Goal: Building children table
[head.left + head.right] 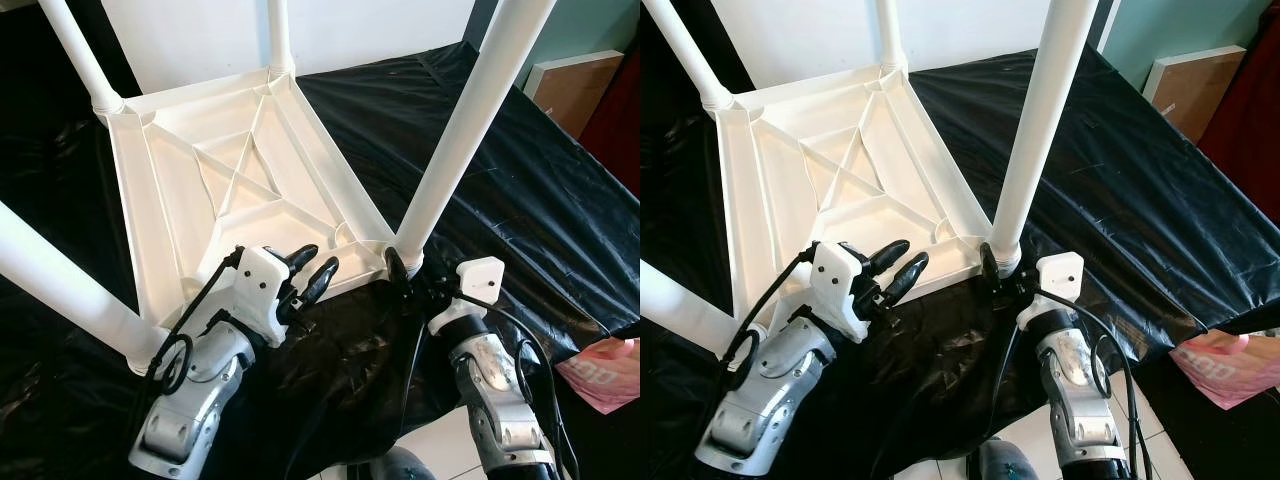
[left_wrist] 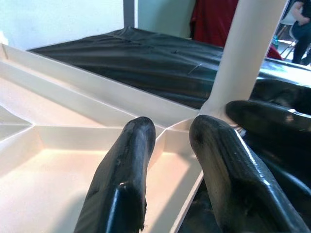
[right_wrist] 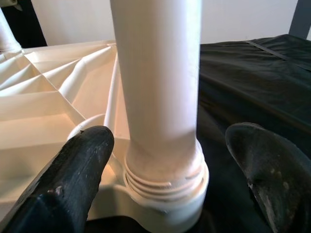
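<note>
The white plastic table top (image 1: 130, 200) lies upside down on a black sheet, its ribbed underside facing up. A white leg stands in each corner socket. The near-right leg (image 1: 470, 120) rises from its socket, with a few screw threads (image 3: 165, 182) showing at its base. My right gripper (image 3: 170, 141) is open, one finger on each side of that leg's base and apart from it. My left gripper (image 1: 318, 260) is open with a narrow gap, its fingertips (image 2: 138, 133) hovering over the table top's near rim, just left of the same corner, holding nothing.
The near-left leg (image 1: 60, 290) slants across beside my left arm. The far legs (image 1: 280, 35) stand at the back corners. The black sheet (image 1: 520, 200) covers the surface to the right. A pink bag (image 1: 600, 375) lies at the lower right and a brown board (image 1: 575, 85) leans at the upper right.
</note>
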{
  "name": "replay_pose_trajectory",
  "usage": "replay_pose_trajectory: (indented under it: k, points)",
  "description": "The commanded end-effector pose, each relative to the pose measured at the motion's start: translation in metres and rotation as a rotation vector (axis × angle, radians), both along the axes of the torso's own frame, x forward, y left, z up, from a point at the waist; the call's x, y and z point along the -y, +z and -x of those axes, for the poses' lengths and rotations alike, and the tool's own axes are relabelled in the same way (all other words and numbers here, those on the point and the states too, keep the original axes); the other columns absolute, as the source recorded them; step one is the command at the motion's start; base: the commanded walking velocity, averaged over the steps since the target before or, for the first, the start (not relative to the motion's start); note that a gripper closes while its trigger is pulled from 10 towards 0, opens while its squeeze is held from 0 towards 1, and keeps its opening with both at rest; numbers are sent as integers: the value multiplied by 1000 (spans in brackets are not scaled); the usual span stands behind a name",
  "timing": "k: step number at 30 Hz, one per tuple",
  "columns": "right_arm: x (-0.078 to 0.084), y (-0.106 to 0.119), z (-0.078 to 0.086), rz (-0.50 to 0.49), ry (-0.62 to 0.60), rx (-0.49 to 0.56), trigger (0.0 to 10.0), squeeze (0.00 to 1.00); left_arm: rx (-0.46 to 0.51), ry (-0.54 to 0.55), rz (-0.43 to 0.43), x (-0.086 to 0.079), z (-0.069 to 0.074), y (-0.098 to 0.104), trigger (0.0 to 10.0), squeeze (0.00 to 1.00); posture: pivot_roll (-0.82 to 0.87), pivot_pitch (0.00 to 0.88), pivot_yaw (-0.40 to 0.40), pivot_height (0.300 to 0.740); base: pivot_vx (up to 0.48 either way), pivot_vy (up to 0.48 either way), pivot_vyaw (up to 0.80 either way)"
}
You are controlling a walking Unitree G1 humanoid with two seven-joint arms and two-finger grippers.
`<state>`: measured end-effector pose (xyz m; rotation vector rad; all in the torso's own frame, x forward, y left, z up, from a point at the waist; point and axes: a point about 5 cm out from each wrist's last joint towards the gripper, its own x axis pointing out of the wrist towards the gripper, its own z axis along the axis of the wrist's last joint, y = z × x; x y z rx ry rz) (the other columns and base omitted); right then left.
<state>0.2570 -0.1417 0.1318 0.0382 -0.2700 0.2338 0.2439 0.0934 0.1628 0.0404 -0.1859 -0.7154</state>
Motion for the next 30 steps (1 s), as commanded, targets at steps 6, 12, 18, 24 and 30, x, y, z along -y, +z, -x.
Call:
replay_pose_trajectory:
  k: [6, 12, 18, 24, 30]
  points:
    - [10, -4, 7, 1, -68, -4, 10000, 0, -10, 160, 39, -12, -4, -11, 10000, 0, 22, 126, -30, 740, 0, 0, 0]
    - [13, -7, 10, 12, -88, -16, 10000, 0, 42, 117, -2, -12, 1, -19, 10000, 0, 24, 131, -29, 740, 0, 0, 0]
    - [9, -6, 6, 20, -83, -14, 10000, 0, 38, 109, -4, -8, 0, -22, 10000, 0, 25, 136, -25, 740, 0, 0, 0]
    - [7, -7, 3, 17, -79, -18, 10000, 0, 42, 85, 5, -4, 1, -23, 10000, 0, 31, 141, -38, 740, 0, 0, 0]
    - [6, -6, 1, 13, -77, -19, 10000, 0, 55, 75, 9, -3, 0, -23, 10000, 0, 29, 142, -46, 740, 0, 0, 0]
